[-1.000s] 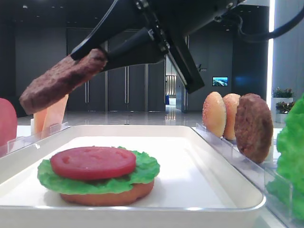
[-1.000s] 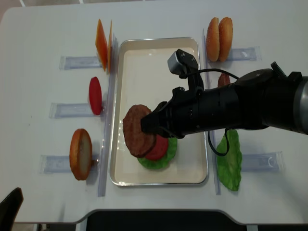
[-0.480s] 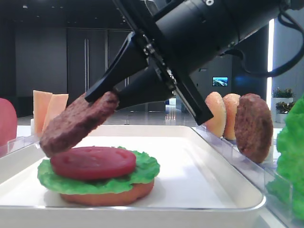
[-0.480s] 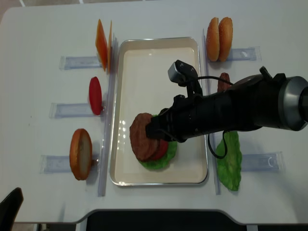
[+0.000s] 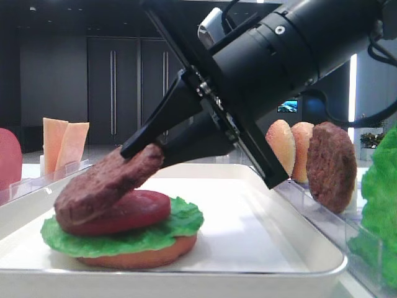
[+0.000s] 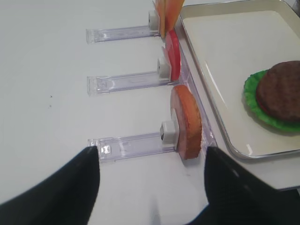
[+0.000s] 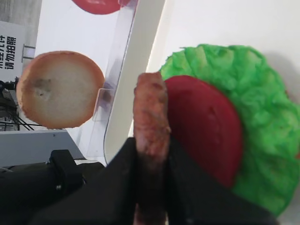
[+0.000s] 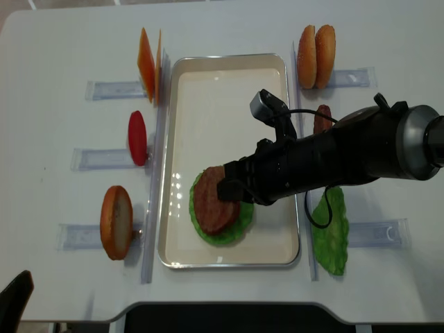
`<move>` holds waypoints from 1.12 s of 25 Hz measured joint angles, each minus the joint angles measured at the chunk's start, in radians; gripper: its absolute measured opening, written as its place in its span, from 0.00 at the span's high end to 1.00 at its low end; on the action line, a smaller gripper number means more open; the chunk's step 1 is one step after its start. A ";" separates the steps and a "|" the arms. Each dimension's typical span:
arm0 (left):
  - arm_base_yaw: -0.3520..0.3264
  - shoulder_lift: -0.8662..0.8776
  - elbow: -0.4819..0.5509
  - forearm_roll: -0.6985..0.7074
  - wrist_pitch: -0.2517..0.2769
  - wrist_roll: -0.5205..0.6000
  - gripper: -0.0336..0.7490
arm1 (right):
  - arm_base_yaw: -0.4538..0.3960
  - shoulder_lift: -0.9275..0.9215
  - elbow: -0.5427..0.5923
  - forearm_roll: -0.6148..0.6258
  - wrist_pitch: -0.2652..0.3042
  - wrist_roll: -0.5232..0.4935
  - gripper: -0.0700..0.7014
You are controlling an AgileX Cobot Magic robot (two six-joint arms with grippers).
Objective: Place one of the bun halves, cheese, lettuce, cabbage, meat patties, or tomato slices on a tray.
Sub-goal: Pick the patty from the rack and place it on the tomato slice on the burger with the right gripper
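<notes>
My right gripper (image 8: 232, 191) is shut on the edge of a dark brown meat patty (image 8: 210, 202). The patty (image 5: 105, 183) is tilted: its low left end lies on a tomato slice (image 5: 139, 208), and its right end is up in the gripper (image 5: 154, 156). The tomato tops a lettuce leaf (image 5: 180, 220) and a bun half (image 5: 142, 256) in the white tray (image 8: 229, 59). The right wrist view has the patty (image 7: 151, 112) edge-on between both black fingers. My left gripper (image 6: 152, 157) is open over bare table.
Clear racks left of the tray hold cheese slices (image 8: 148, 55), a tomato slice (image 8: 137, 137) and a bun half (image 8: 116, 222). Racks on the right hold two buns (image 8: 316, 55), another patty (image 8: 321, 118) and a lettuce leaf (image 8: 331, 232).
The right gripper has come down and to the right with the patty. The patty hung above the stack before; now its low end rests on the tomato slice.
</notes>
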 joint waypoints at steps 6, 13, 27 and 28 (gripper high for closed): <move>0.000 0.000 0.000 0.000 0.000 0.001 0.27 | 0.000 0.003 0.000 0.000 0.008 0.002 0.77; 0.000 0.000 0.000 0.000 0.000 0.001 0.27 | 0.000 0.003 0.000 0.003 0.009 0.015 0.77; 0.000 0.000 0.000 0.000 0.000 0.002 0.27 | 0.000 0.002 0.000 0.007 0.007 0.057 0.29; 0.000 0.000 0.000 0.000 0.000 0.002 0.27 | 0.000 0.000 0.000 0.001 -0.003 0.064 0.29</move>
